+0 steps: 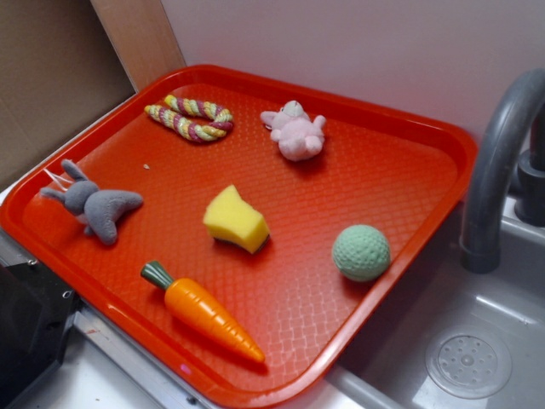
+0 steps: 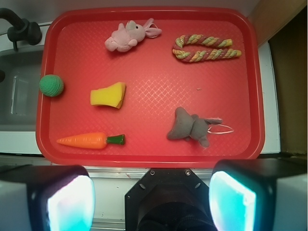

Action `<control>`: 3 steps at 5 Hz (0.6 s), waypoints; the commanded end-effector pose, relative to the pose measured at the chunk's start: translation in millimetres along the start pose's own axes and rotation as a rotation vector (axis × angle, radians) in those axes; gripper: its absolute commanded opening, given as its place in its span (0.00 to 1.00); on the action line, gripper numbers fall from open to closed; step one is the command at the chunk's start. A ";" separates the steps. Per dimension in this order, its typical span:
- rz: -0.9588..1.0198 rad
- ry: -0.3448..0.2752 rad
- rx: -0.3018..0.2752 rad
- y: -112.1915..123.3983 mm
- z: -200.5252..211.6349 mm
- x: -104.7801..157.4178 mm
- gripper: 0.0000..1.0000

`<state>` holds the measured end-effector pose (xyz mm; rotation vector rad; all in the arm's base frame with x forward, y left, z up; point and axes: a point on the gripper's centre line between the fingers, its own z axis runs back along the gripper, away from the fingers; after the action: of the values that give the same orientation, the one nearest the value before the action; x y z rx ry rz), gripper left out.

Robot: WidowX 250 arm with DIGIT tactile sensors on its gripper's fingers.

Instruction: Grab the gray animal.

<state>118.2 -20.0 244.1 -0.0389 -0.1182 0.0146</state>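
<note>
A gray bunny (image 2: 190,127) lies flat near the edge of a red tray (image 2: 144,156), within easy reach of the gripper (image 2: 151,197), whose fingers (image 2: 70,199) hang spread wide and empty.

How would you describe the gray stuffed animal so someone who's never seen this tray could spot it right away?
Start at the red tray beside the sink. On the tray's edge farthest from the sink, near the striped rope toy, lies the gray animal. It is the only gray thing there; the other plush is pink.
</note>
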 end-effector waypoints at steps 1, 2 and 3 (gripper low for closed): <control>0.000 0.000 0.000 0.0 0.0 0.0 1.00; -0.259 -0.085 0.078 14.3 -12.3 7.9 1.00; -0.535 0.026 0.165 20.9 -42.3 11.4 1.00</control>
<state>131.0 2.0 197.2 0.1531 -0.0795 -0.4874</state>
